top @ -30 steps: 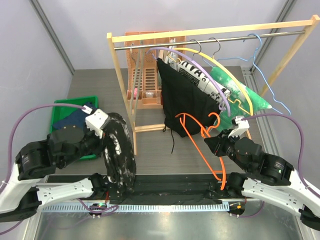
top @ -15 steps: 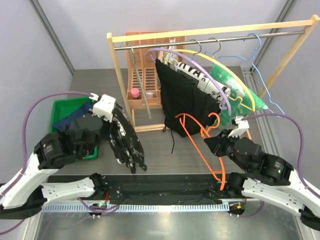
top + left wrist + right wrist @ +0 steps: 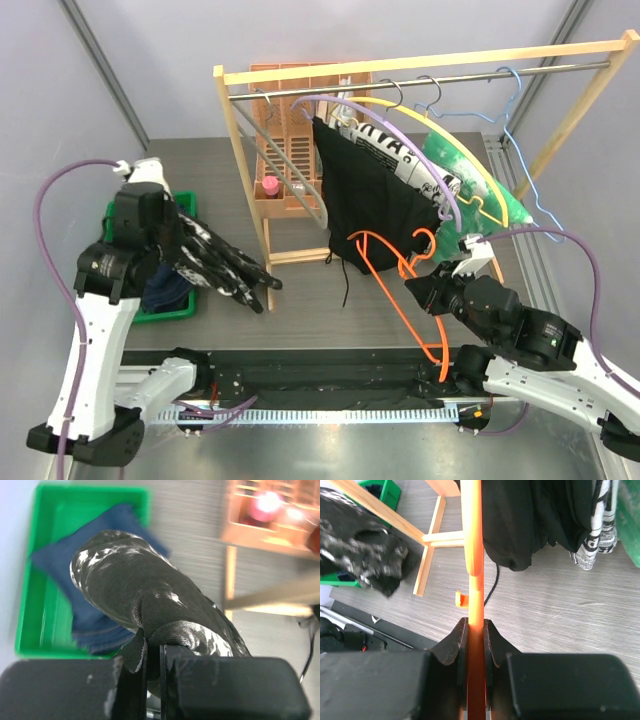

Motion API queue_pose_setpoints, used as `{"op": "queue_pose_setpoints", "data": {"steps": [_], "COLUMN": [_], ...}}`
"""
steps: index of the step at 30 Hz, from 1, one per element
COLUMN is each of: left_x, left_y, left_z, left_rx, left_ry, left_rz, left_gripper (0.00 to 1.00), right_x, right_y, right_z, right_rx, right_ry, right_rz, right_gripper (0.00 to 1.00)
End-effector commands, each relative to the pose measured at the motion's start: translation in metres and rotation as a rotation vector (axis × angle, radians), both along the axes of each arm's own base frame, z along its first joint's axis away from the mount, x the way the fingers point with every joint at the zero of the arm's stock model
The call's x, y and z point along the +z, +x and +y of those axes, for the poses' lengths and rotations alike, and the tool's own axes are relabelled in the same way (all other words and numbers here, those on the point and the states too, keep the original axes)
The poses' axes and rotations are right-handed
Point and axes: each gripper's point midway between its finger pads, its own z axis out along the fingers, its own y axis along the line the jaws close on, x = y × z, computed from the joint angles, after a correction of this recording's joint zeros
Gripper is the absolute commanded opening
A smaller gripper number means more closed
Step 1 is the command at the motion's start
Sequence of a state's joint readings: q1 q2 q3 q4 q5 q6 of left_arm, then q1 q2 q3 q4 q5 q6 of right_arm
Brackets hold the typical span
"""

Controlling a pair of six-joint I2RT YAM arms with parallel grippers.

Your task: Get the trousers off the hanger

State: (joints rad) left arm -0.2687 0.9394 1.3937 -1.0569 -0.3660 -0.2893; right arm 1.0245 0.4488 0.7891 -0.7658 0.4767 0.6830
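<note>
**A:** First entry, speckled trousers?

**B:** Speckled trousers [image 3: 225,268]: off the hanger, bunched, and hanging in the air from the left claw [image 3: 153,662]. The claw is clamped on a fold of the cloth. The bundle hangs above the right side of the bin [image 3: 30,615], and its loose end trails out over the bench [image 3: 320,300] towards the rack [image 3: 243,150] leg. I judge it is lifted that high so the cloth clears the bin wall before release.

**A:** Second pair?

**B:** Navy trousers [image 3: 55,562]: folded flat in the bin, directly under the speckled pair. The bin looks like the collecting place for both pairs.

**A:** Hanger?

**B:** Hanger [image 3: 474,555]: orange, bare, tilted. The right claw [image 3: 475,630] has its fingers closed on the hanger's bar. It is held in front of the rack, apart from the rail, presumably to keep it steady and out of the hanging clothes.

**A:** Other stock?

**B:** Black garment [image 3: 370,200]: on the rack behind the hanger, and not part of the job.

**A:** Status?

**B:** Both pairs are free of the hanger. By my estimate, only dropping the speckled pair remains.
</note>
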Motion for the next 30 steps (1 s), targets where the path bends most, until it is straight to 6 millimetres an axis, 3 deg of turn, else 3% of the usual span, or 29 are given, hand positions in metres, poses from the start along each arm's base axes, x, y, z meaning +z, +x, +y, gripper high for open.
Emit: {"op": "queue_pose_setpoints", "data": {"steps": [1,2,3,5,6,8,12,18,22,25,26,30], "left_x": [0.047,0.048,0.071,0.085,0.109,0.125,0.164,0.183,0.177,0.151,0.127,0.063], "left_y": [0.014,0.023,0.023,0.03,0.027,0.025,0.0,-0.046,-0.064,-0.051,-0.039,0.002], "left_z": [0.035,0.039,0.043,0.047,0.048,0.052,0.069,0.091,0.105,0.107,0.106,0.104], "left_rx": [0.2,0.233,0.259,0.304,0.313,0.329,0.391,0.487,0.571,0.588,0.577,0.579], "left_ry": [-0.106,-0.115,-0.127,-0.159,-0.174,-0.177,-0.124,-0.067,-0.03,0.0,0.02,0.074], "left_rz": [-0.135,-0.123,-0.175,-0.196,-0.26,-0.305,-0.401,-0.461,-0.472,-0.414,-0.347,-0.157], "left_gripper": [0.0,0.0,0.0,0.0,0.0,0.0,0.0,0.0,0.0,0.0,0.0,0.0], "right_x": [0.012,0.011,0.011,0.013,0.012,0.016,0.019,0.023,0.025,0.026,0.025,0.028], "right_y": [0.001,0.001,0.001,0.001,0.001,0.0,-0.003,-0.004,-0.008,-0.012,-0.014,-0.018], "right_z": [0.01,0.012,0.014,0.017,0.018,0.021,0.025,0.03,0.034,0.039,0.039,0.036], "right_rx": [0.025,0.03,0.04,0.057,0.061,0.074,0.103,0.124,0.143,0.174,0.183,0.193], "right_ry": [0.067,0.065,0.065,0.053,0.045,0.042,0.035,0.034,0.049,0.062,0.059,0.05], "right_rz": [-0.032,-0.031,-0.03,-0.03,-0.024,-0.022,-0.017,-0.01,0.011,0.026,0.035,0.041], "right_gripper": [0.01,0.01,0.01,0.01,0.01,0.01,0.01,0.01,0.01,0.01,0.01,0.01]}}
